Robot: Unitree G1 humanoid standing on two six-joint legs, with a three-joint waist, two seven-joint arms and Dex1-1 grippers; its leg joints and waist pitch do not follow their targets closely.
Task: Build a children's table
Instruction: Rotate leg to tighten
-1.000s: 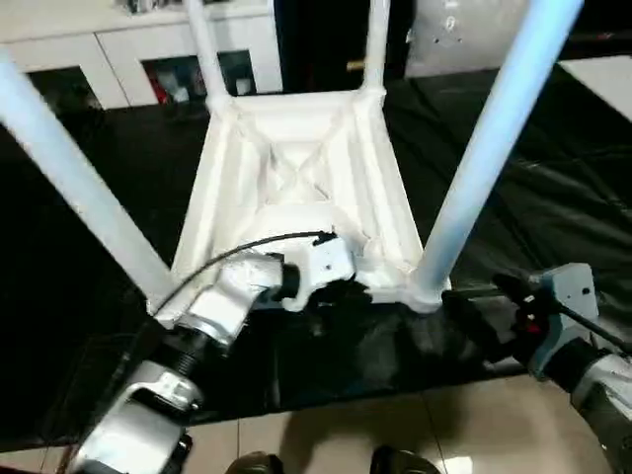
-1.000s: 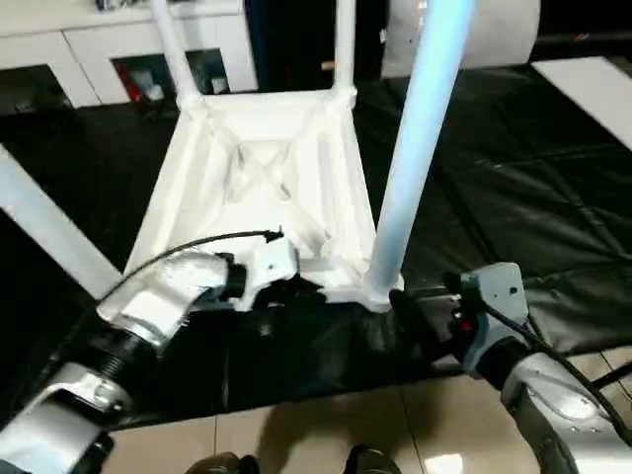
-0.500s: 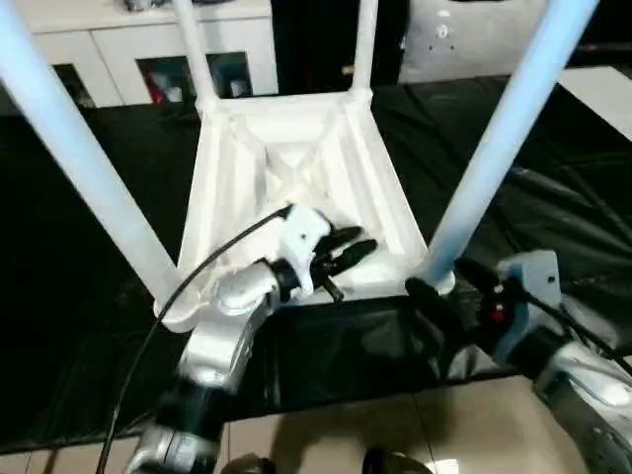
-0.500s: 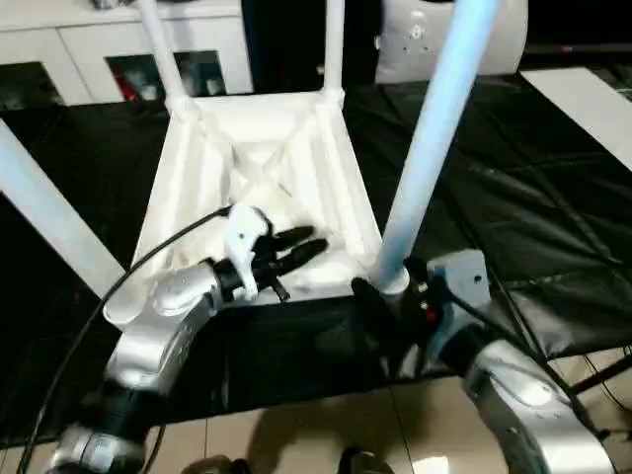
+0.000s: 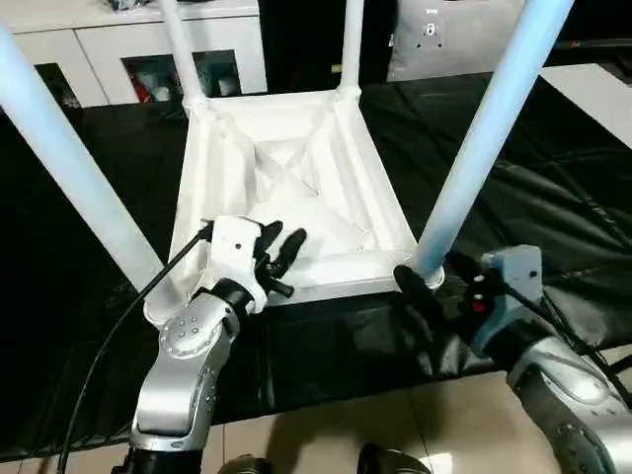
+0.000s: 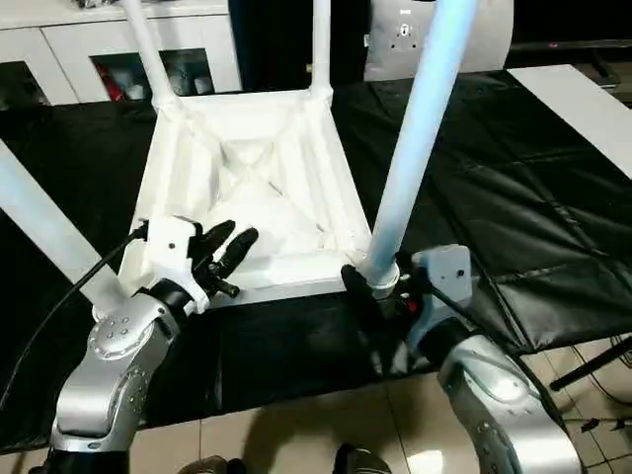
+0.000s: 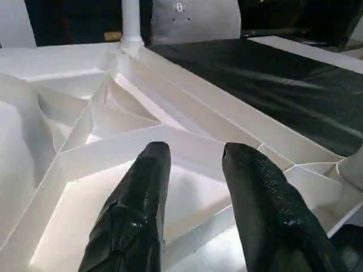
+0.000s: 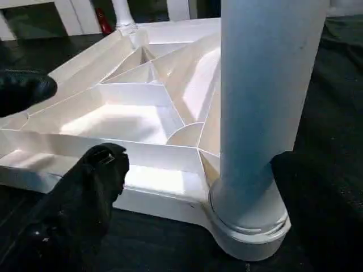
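Since a second ago your left end effector (image 5: 281, 247) has lifted from the near rim of the children's table (image 5: 296, 168) and now hovers over the ribbed underside just inside that rim, its fingers (image 7: 144, 187) spread with a clear gap between them and touching nothing. Your right end effector (image 5: 430, 286) has come in from the right toward the near right leg (image 5: 484, 138); its fingers (image 8: 96, 181) stand apart on either side of the leg's base, close to the corner socket (image 8: 249, 215), and you cannot tell from these views whether they touch it.

Out from the left end effector, the diagonal ribs run away toward the far side, where two legs (image 5: 348, 39) rise from the far corners. Beside your left forearm the near left leg (image 5: 69, 168) slants up and outward, leaving only a narrow lane between it and the arm. The children's table sits upside down on the black-covered tabletop (image 5: 553, 188), its near rim close to the tabletop's front edge. Black cover lies open to the right of your right end effector. White cabinets (image 5: 99, 49) stand beyond the far edge, and tiled floor (image 5: 326, 434) shows below the near one.
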